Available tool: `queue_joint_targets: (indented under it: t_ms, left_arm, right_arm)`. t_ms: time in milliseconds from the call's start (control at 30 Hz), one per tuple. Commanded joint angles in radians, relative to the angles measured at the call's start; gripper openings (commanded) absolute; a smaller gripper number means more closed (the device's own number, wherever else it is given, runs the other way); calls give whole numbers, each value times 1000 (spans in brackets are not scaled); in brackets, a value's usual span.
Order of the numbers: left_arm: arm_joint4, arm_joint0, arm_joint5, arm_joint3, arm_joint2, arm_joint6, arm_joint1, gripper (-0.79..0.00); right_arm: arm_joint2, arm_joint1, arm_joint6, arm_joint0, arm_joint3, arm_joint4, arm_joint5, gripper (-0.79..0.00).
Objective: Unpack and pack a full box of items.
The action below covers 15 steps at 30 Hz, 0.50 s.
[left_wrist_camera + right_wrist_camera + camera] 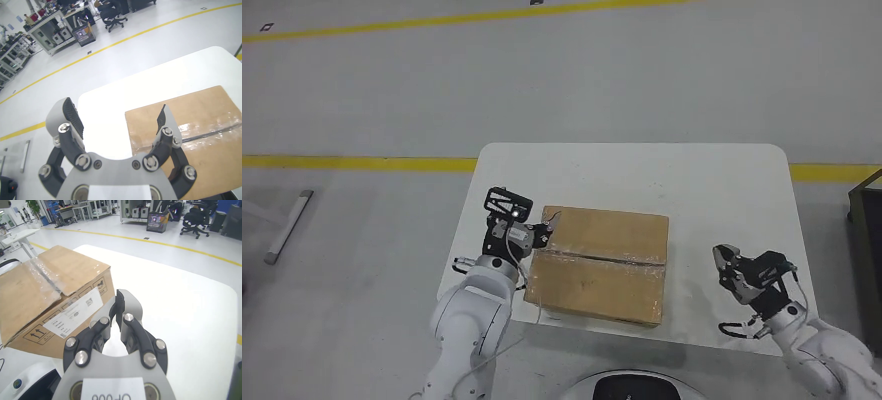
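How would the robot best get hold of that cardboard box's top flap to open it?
Probably by a flap's free edge along the centre seam, at the box's short end facing the right pincer, coming from above. The flaps lie flat, but there the seam seems to gape slightly, offering a thin lip. The open left pincer hovers over the opposite end.

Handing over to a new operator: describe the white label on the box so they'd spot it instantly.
On the white table stands one brown cardboard box, taped along its top seam. On its side wall facing the right claw is the label: the only white paper rectangle there, set among black printed handling symbols.
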Motion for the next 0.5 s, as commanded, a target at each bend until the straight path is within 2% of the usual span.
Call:
queue_joint_targets:
  t_ms: [0,267,367,467]
  left_arm:
    - [-44,-19,-48,8,31,-19,-1,0]
    - [-179,-125,-260,98,190,-162,-6,0]
    - [-214,-166,-279,142,221,-175,-9,0]
    - [-214,-166,-279,142,221,-175,-9,0]
  right_arm:
    - [38,3,-10,-22,-12,1,4,-785]
    - [137,6,-31,-65,-21,55,7,-785]
    - [153,7,-30,-71,-20,67,0,-785]
    - [159,6,-30,-76,-19,71,-2,-785]
